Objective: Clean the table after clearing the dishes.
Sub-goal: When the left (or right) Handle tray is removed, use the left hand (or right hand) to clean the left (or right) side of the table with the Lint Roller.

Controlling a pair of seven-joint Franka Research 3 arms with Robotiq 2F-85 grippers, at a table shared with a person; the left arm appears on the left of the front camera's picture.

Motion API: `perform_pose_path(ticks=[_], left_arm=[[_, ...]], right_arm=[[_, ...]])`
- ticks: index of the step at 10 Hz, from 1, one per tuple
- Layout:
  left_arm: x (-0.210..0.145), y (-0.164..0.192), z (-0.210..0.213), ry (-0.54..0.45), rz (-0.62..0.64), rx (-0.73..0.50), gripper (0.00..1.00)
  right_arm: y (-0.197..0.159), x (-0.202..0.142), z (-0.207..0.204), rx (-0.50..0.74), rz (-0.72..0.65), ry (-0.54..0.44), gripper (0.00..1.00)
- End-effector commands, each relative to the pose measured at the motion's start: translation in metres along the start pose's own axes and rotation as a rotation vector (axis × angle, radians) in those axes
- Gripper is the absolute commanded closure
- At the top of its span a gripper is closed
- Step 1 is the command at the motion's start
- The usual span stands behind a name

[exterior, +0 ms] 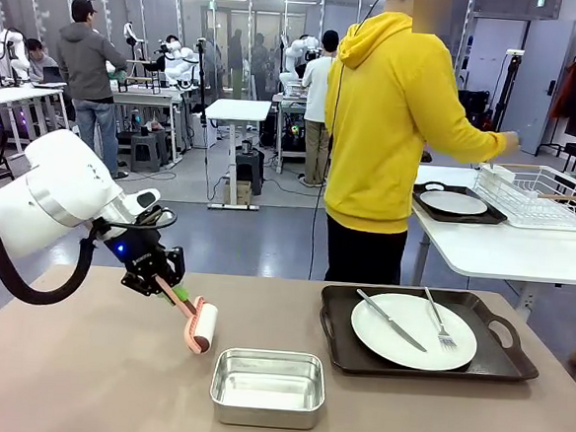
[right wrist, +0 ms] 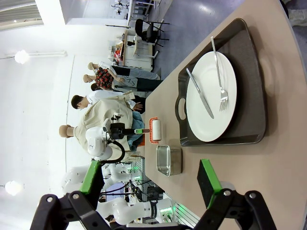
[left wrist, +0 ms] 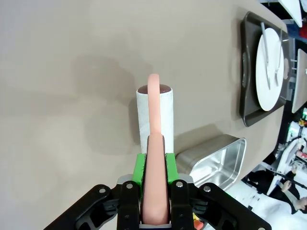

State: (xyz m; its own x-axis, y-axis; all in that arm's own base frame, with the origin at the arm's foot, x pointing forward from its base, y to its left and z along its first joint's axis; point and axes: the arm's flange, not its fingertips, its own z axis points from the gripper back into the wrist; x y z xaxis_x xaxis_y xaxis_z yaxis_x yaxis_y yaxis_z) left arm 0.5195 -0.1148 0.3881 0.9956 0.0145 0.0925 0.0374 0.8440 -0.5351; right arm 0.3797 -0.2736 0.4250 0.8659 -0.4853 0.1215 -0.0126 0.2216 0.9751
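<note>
Left claw (exterior: 161,285) clamped on the pink handle of a lint roller (exterior: 201,326), tilted low over the counter (exterior: 69,379) left of centre, contact with the surface unclear; right claw (right wrist: 151,178) apart and holding nothing, facing the tray (right wrist: 249,72). At the right of the counter, dark tray carrying a white plate (exterior: 413,336) with knife (exterior: 390,320) and fork (exterior: 441,323) lying loose on it; steel pan (exterior: 268,386) at near centre. Judged rigid and fairly heavy as a set, plate breakable, cutlery apt to slide: best taken by the tray's end handles and kept level. Roller judged light and stiff, counter hard and flat
</note>
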Motion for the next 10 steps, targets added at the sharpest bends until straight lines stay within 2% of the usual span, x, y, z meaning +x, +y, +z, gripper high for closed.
perform_pose_path(ticks=[1, 4, 7, 10], left_arm=[[0.008, 0.013, -0.003, 0.001, 0.008, -0.039, 0.79], [0.006, 0.036, -0.013, 0.016, -0.012, -0.058, 0.79], [-0.001, 0.066, -0.016, 0.036, 0.004, -0.023, 0.79], [-0.016, 0.096, 0.001, -0.002, -0.002, -0.011, 0.79]], right_arm=[[0.002, -0.002, 0.001, -0.006, 0.005, 0.005, 0.0], [0.002, -0.002, 0.001, -0.006, 0.005, 0.005, 0.0], [0.002, -0.002, 0.001, -0.006, 0.005, 0.005, 0.0], [0.002, -0.002, 0.001, -0.006, 0.005, 0.005, 0.0]])
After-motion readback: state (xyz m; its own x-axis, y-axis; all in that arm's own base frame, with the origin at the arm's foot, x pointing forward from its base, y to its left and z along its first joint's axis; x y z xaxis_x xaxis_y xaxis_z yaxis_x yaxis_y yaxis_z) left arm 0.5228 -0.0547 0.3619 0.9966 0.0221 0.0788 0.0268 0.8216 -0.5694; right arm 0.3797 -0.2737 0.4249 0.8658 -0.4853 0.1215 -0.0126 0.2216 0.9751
